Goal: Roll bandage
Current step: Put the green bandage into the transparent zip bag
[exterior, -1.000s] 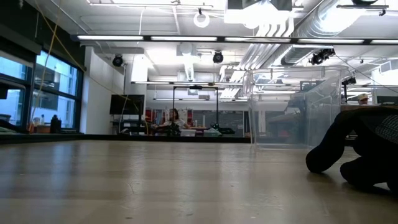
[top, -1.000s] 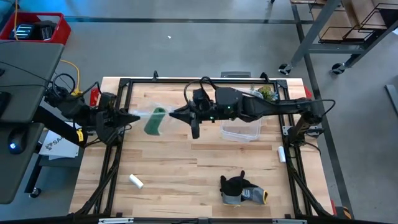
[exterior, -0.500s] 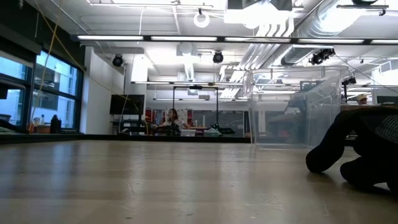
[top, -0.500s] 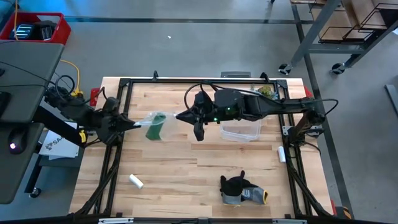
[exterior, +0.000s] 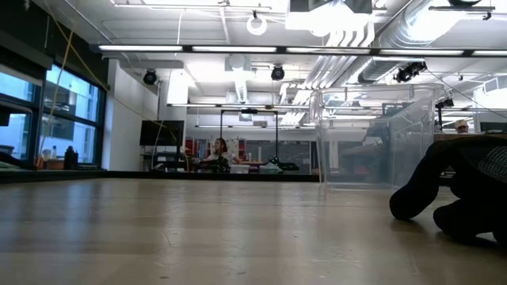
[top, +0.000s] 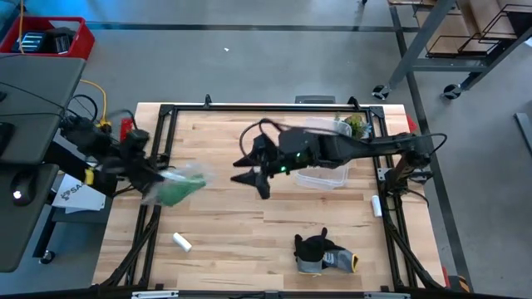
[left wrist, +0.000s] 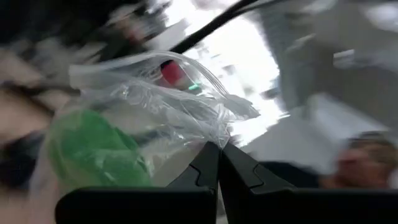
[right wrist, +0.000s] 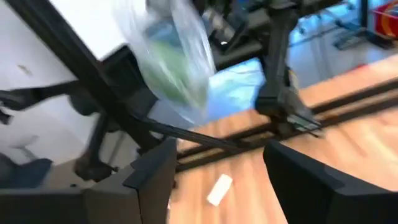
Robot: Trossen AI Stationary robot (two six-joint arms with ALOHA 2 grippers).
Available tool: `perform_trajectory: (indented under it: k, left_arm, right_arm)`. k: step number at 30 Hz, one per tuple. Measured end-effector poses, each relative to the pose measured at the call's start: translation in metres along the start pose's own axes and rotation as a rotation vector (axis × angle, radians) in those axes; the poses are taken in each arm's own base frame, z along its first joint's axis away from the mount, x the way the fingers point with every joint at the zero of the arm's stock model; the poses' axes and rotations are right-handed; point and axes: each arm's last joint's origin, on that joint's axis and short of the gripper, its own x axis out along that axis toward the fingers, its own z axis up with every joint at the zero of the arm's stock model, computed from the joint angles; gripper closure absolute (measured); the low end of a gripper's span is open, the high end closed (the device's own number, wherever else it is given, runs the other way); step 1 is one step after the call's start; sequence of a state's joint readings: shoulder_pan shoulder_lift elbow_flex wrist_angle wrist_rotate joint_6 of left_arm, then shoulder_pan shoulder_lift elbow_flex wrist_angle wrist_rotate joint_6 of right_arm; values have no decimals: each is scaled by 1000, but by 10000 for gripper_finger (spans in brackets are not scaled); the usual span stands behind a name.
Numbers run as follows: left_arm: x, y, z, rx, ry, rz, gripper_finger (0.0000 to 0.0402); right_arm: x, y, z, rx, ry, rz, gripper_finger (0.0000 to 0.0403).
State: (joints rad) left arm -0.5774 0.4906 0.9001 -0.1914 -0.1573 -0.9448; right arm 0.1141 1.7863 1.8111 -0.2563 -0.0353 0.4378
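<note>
Left gripper (left wrist: pixel 219 163) pinches a clear bag (left wrist: pixel 168 93) holding the green bandage (left wrist: pixel 93 149) — right gripper (right wrist: pixel 217 180) gapes wide, empty.

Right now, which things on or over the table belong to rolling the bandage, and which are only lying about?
Belong to the job:
- bandage, green, inside a clear plastic bag
- left hand, shut on the bag
- right hand, open, holding nothing

Lying about:
- white cylinder
- dark glove
- clear plastic box
</note>
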Motion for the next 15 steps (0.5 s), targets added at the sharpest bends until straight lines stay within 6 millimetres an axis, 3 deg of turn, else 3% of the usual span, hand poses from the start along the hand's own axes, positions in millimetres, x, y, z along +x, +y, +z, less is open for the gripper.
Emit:
perform_trajectory:
  k: [6,11,15]
  left_arm:
    - [-5,-24,16,-5,-128,-269,401]
    - [-2,-25,17,-10,-154,-275,401]
    - [7,-24,15,-27,-160,-270,401]
  right_arm:
    - [17,13,2,-45,-151,144,165]
    - [23,12,13,-74,-320,203,165]
    - [42,-1,5,-52,-337,194,165]
